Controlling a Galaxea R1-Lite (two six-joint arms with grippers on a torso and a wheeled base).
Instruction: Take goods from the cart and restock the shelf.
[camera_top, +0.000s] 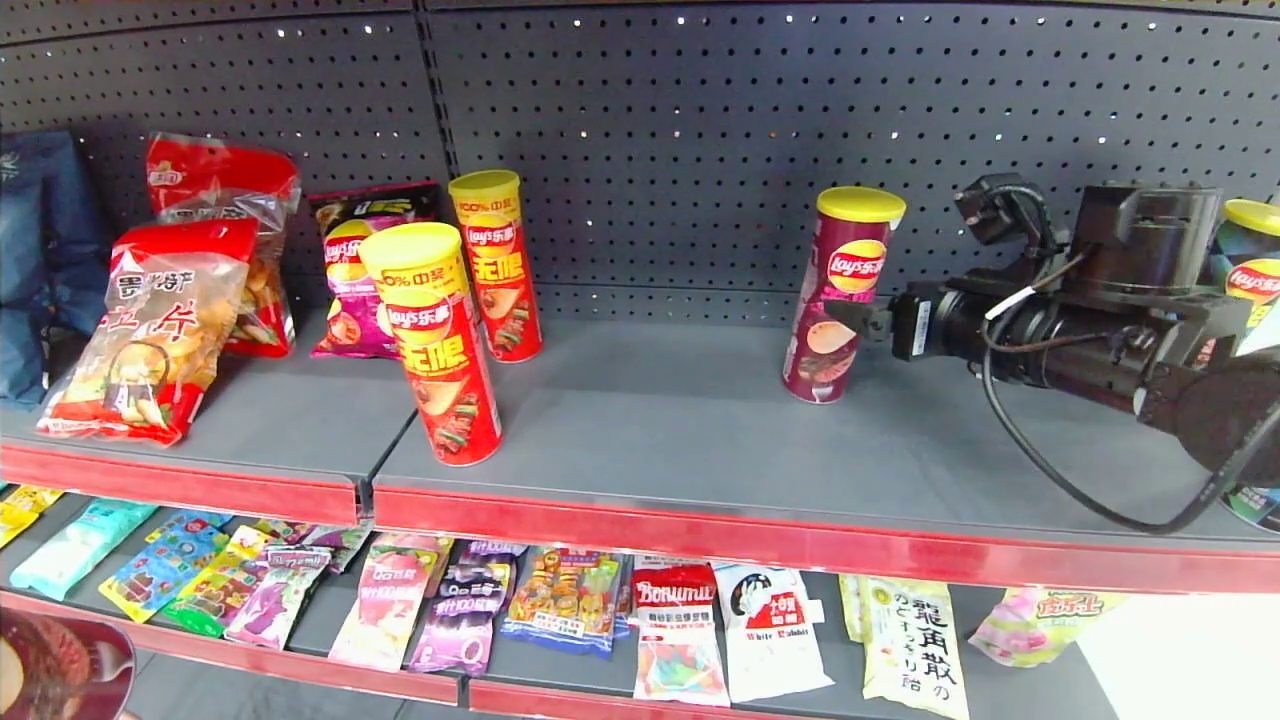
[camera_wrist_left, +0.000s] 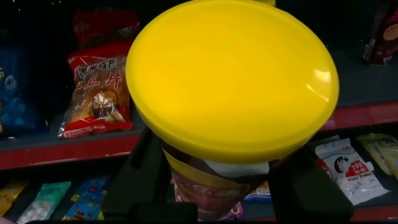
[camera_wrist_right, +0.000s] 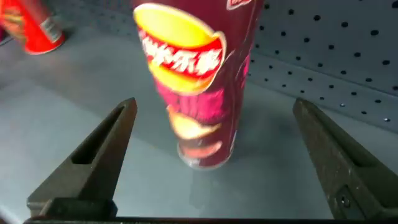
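A tall maroon can, a glossy cylinder with a flat yellow lid, stands upright right of centre on the matte grey shelf. The right end effector gapes wide, facing it. The left end effector grips a second can, yellow-lidded, mid-frame.

Left gripper clasping yellow-lidded can, red snack bag behind
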